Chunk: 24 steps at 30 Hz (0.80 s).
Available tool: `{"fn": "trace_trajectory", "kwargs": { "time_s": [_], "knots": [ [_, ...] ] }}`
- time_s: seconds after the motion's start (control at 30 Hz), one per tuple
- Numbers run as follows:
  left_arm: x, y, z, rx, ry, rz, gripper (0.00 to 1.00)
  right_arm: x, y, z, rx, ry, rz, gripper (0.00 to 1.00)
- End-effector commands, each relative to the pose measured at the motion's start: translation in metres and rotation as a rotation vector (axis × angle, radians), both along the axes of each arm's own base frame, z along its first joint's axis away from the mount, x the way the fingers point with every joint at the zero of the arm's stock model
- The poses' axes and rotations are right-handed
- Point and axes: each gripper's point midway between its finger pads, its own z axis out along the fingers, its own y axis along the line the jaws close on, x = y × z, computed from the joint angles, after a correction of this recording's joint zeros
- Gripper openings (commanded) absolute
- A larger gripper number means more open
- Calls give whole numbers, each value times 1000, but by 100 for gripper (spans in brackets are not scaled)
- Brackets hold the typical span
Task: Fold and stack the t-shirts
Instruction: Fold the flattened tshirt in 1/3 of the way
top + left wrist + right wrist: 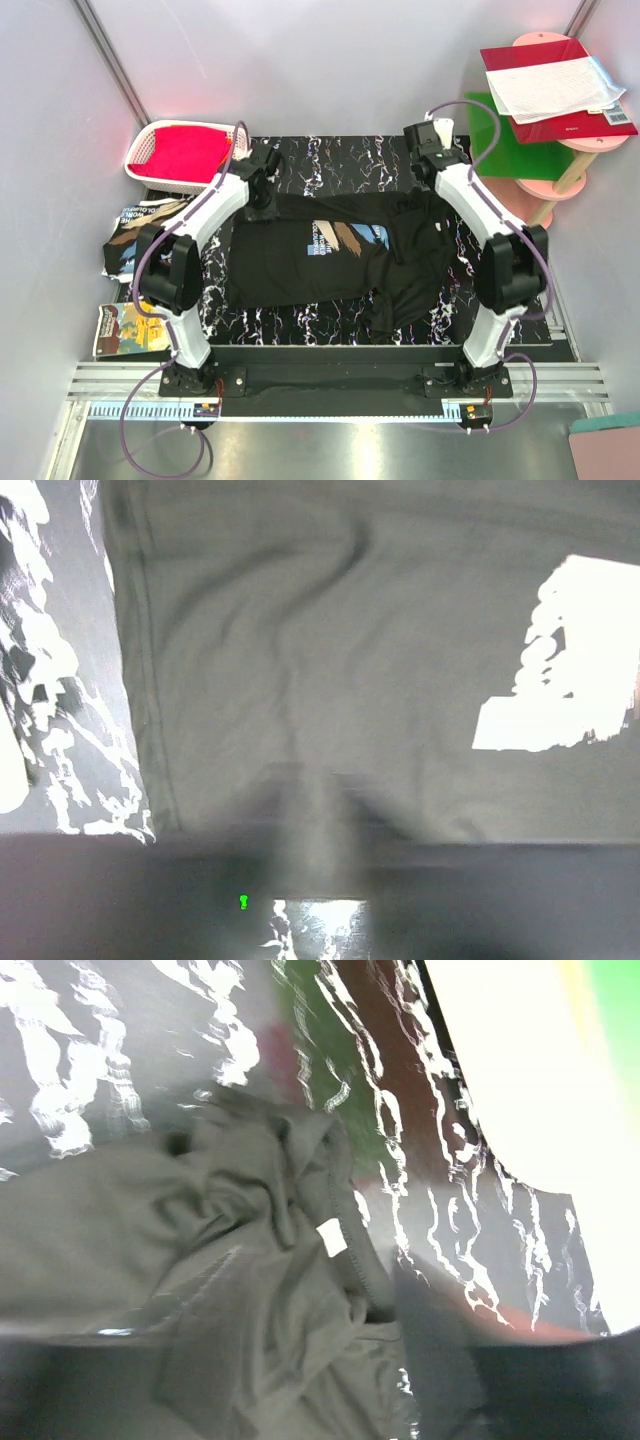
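A black t-shirt [320, 262] with a blue, white and brown print lies spread on the black marbled table [330, 160], and its right side is bunched up. My left gripper [264, 192] is at the shirt's far left corner. In the left wrist view it [310, 845] is partly open over the flat fabric [330, 660]. My right gripper [428, 186] is over the bunched far right part. In the right wrist view it [300, 1385] stands open over crumpled cloth [250, 1260] next to the collar with its white tag [331, 1240].
A white basket [150, 140] at the back left holds a red shirt [190, 153]. A folded printed shirt [135, 235] and another printed item [125, 325] lie left of the table. Pink round shelves [560, 150] with red and green sheets stand at the right.
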Motion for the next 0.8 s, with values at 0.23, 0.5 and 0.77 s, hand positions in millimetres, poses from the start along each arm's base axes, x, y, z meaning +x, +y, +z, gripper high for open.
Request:
{"fn": "trace_trajectory", "kwargs": {
  "time_s": [0.23, 0.5, 0.77],
  "knots": [
    [88, -15, -18, 86, -16, 22, 0, 2, 58, -47, 223, 95, 216, 0],
    [90, 9, -64, 171, 96, 112, 0, 2, 65, -98, 241, 233, 197, 0],
    [98, 16, -86, 164, 165, 144, 0, 19, 66, -140, 217, 331, 142, 0]
  ]
}}
